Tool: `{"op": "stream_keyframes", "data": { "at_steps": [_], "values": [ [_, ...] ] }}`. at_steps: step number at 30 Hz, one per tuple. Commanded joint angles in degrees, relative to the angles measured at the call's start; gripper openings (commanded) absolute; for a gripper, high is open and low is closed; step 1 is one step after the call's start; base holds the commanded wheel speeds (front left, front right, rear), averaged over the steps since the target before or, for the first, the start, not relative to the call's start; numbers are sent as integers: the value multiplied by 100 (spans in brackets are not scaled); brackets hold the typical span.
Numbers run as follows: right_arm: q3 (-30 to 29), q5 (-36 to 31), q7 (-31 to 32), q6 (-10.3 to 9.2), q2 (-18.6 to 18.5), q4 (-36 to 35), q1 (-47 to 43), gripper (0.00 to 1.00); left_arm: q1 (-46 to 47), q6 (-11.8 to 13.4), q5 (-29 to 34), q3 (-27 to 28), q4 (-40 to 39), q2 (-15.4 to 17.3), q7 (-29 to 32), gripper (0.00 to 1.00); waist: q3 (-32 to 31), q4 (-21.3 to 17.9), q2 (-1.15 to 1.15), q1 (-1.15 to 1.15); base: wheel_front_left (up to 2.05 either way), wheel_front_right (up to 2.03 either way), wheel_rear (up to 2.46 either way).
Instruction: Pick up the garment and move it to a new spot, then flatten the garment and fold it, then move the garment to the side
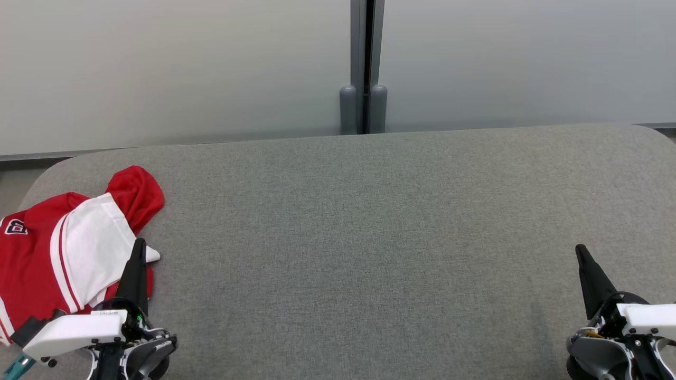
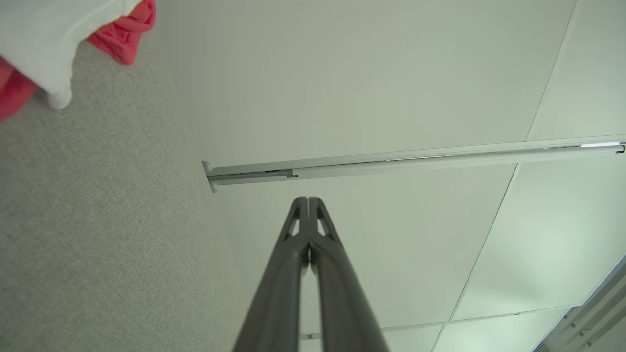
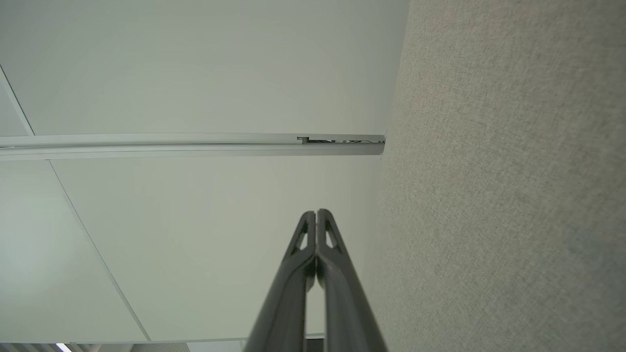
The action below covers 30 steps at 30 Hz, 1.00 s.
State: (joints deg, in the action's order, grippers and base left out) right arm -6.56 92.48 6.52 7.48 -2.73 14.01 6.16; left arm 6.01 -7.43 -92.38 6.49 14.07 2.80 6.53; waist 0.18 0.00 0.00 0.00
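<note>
The garment (image 1: 68,248) is a red piece with a white panel edged in red stripes and a small badge (image 1: 16,227) near its left side. It lies crumpled at about 9 o'clock on the grey fabric-covered table (image 1: 369,237), at the table's left end, and part of it runs past the head view's left edge. The left gripper (image 1: 139,244) rises at 7 o'clock in the head view, its two dark fingers pressed together to a single point with nothing between them. That point overlaps the garment's right hem there, though it hovers above the cloth without touching it. In the left wrist view the clenched fingers point at the pale wall panels (image 2: 391,73), and the garment's white and red folds sit off at 10 o'clock, apart from the tips. The right gripper (image 1: 581,250) stands at 4 o'clock in the head view, well apart from the garment, fingers likewise clenched on nothing — the right wrist view shows them tip to tip, with bare table cloth at 3 o'clock. Behind the table, at 12 o'clock, a grey post (image 1: 363,68) divides the two wall panels.
</note>
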Motion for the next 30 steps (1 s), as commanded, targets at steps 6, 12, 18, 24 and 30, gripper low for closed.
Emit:
{"op": "stream_keyframes", "data": {
  "at_steps": [6,12,18,24,30],
  "values": [
    [0,-19,9,3,-26,11,26,0,65,-21,-3,16,1,17,13,0,0,0,0,0,0,0,0],
    [0,-19,9,3,-26,11,26,0,65,-21,-3,16,1,17,13,0,0,0,0,0,0,0,0],
    [0,-19,9,3,-26,11,26,0,65,-21,-3,16,1,17,13,0,0,0,0,0,0,0,0],
    [0,-20,9,3,-26,11,26,0,65,-21,-3,16,1,17,13,0,0,0,0,0,0,0,0],
    [0,-20,9,3,-26,11,26,0,65,-21,-3,16,1,17,13,0,0,0,0,0,0,0,0]
  ]
}}
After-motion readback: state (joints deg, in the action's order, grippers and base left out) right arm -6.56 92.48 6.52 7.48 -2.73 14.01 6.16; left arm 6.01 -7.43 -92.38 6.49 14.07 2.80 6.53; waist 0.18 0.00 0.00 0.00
